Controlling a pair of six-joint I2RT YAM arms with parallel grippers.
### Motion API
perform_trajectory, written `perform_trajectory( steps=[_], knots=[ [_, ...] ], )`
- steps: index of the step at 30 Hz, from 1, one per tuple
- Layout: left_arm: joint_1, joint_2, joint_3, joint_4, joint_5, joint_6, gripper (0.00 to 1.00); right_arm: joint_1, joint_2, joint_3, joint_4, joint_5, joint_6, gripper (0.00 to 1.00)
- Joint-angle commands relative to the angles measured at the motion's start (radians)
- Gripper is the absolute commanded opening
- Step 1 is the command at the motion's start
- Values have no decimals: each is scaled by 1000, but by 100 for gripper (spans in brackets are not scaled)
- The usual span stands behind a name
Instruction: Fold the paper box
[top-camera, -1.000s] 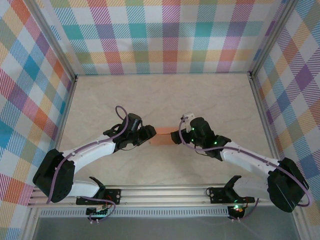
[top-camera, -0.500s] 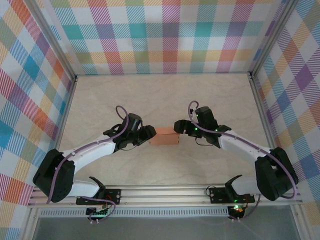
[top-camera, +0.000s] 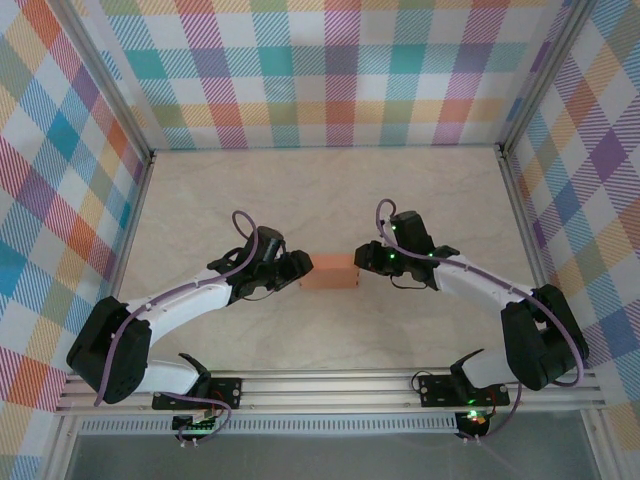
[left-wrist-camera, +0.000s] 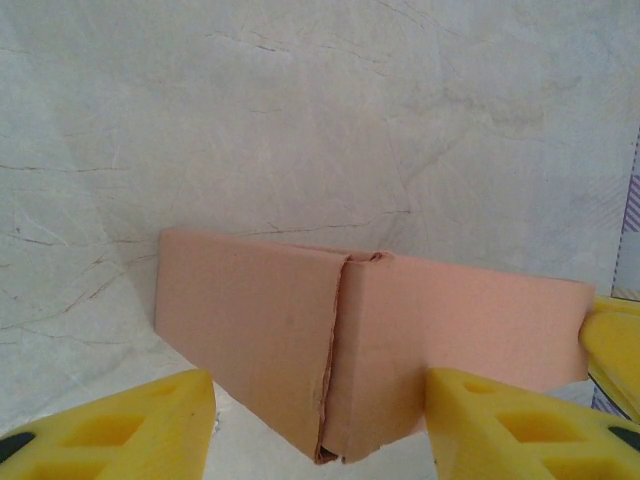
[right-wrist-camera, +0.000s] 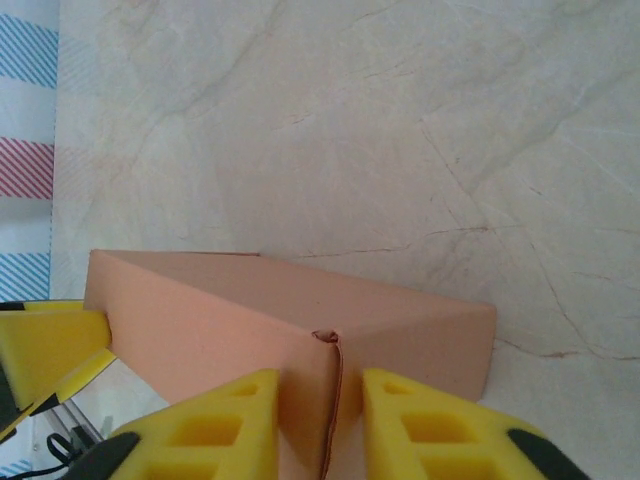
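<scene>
Paper box (top-camera: 331, 273) lies lengthwise left-right between the left claw (top-camera: 297, 268) and right claw (top-camera: 361, 259).

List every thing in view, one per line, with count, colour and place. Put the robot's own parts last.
paper box: one, salmon-orange, folded into a small rectangular block, on the table between the two tools.
table: one, pale marbled beige, under everything.
enclosure walls: three sides, pastel plaid, at the back, left and right of the table.
aluminium rail: one, silver, along the near edge, carrying the arm bases.
left arm: one, white and black with a purple cable, reaching in from near left.
right arm: one, white and black with a purple cable, reaching in from near right.
left tool: one, yellow fingers, astride the box's left end corner.
right tool: one, yellow fingers, closing narrowly on the box's right end corner.
</scene>
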Motion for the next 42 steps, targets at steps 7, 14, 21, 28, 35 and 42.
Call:
perform_trajectory(
  steps=[7,14,21,28,35,42],
  knots=[
    [2,35,-23,-97,-29,26,56,-10,8,46,-49,-21,-17,38],
    [3,31,-24,-102,-29,34,56,-12,23,-10,-34,6,-3,15],
    [5,32,-24,-96,-24,38,56,-12,-16,28,-70,16,-35,5],
    [5,22,-20,-97,-24,49,56,-9,-4,114,-126,-5,-209,56],
    [14,-2,13,-105,-2,83,68,17,112,242,-212,-13,-401,64],
    [38,-17,134,-190,28,143,86,17,111,278,-220,19,-510,70]
  ],
)
